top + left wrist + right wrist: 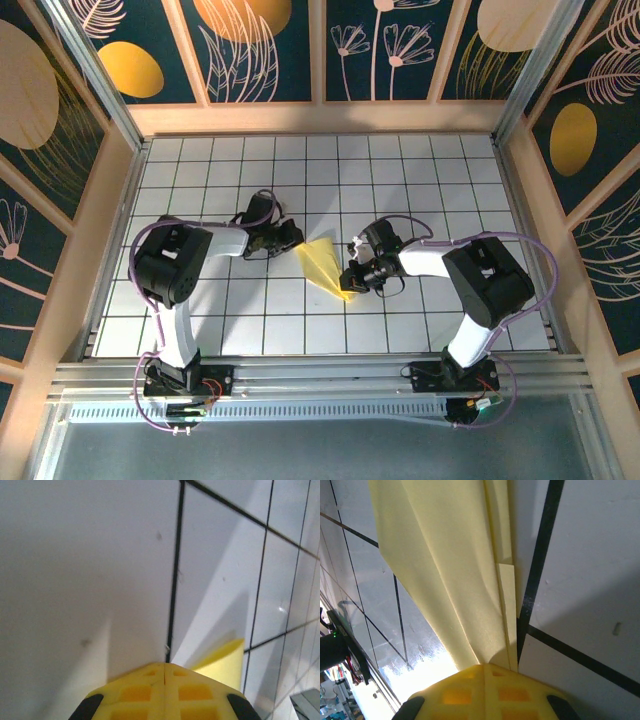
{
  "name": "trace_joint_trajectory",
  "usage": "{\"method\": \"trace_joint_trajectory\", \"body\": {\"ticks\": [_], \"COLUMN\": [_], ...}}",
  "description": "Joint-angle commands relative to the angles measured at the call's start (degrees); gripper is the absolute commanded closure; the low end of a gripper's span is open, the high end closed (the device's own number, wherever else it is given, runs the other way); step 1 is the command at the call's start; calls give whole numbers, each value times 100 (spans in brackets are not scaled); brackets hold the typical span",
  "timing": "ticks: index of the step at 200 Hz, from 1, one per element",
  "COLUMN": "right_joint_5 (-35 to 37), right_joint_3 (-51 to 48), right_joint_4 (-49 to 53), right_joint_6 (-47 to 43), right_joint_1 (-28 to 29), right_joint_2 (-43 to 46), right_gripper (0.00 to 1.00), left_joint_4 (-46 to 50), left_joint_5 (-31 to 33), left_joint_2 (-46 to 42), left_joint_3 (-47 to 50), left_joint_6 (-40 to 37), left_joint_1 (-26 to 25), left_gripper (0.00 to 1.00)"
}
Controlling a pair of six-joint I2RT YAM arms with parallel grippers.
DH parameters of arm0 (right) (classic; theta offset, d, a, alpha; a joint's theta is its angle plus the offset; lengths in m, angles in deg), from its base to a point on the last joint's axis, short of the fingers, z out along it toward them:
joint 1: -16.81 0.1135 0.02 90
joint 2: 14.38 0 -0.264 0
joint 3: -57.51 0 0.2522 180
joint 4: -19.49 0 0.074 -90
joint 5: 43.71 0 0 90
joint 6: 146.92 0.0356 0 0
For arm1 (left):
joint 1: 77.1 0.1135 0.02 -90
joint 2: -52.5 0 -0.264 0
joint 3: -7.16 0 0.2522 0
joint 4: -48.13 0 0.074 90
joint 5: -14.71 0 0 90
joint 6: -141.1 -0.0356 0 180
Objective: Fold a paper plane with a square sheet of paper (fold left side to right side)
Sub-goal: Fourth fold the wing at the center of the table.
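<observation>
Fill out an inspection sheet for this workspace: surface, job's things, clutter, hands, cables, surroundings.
Surface: white tiled table with dark grid lines.
Job's things: yellow paper, folded into a creased, pointed dart shape, lying on the table between the arms.
Clutter: nothing seen.
Hands: left hand shut, at the paper's far left corner. Right hand shut, tips at the paper's near point; whether it pinches the paper cannot be told.
Cables: purple cables loop along both arms, off the paper.
Surroundings: dark wall panels with painted plants and orange ovals; metal rail at the near edge.
</observation>
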Motion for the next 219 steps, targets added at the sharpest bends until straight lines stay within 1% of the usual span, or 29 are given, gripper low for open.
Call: {"method": "trace_joint_trajectory", "body": {"ticks": [1, 33, 49, 65, 83, 102, 124, 163, 193, 219], "right_joint_5": [869, 838, 841, 855, 877, 877, 890, 902, 822, 649], "right_joint_3": [-335, -315, -307, -307, -315, -306, -289, -280, -263, -122], "right_joint_4": [947, 884, 851, 841, 831, 837, 848, 847, 770, 733], "right_joint_6": [-122, -81, -54, -43, -26, -24, -17, 14, 59, 97], "right_joint_1": [25, 26, 26, 26, 25, 27, 29, 33, 33, 68], "right_joint_2": [-354, -280, -236, -211, -190, -190, -186, -146, -23, 212], "right_gripper": [100, 100, 100, 100, 100, 100, 100, 100, 100, 100], "left_joint_4": [266, 356, 259, 123, 39, -90, -206, -225, 126, 315], "left_joint_5": [602, 733, 614, 448, 311, 93, -29, -280, -72, 93], "left_joint_2": [68, -531, -928, -1209, -1420, -1282, -893, -387, -163, -57], "left_joint_3": [-87, -2, 232, 504, 639, 617, 551, 313, 104, 125], "left_joint_6": [-362, -538, -471, -361, -217, -40, 125, 111, 52, 107], "left_joint_1": [206, 195, 145, -50, -429, -787, -999, -1071, -1075, -1075], "left_gripper": [100, 100, 100, 100, 100, 100, 100, 100, 100, 100]}}
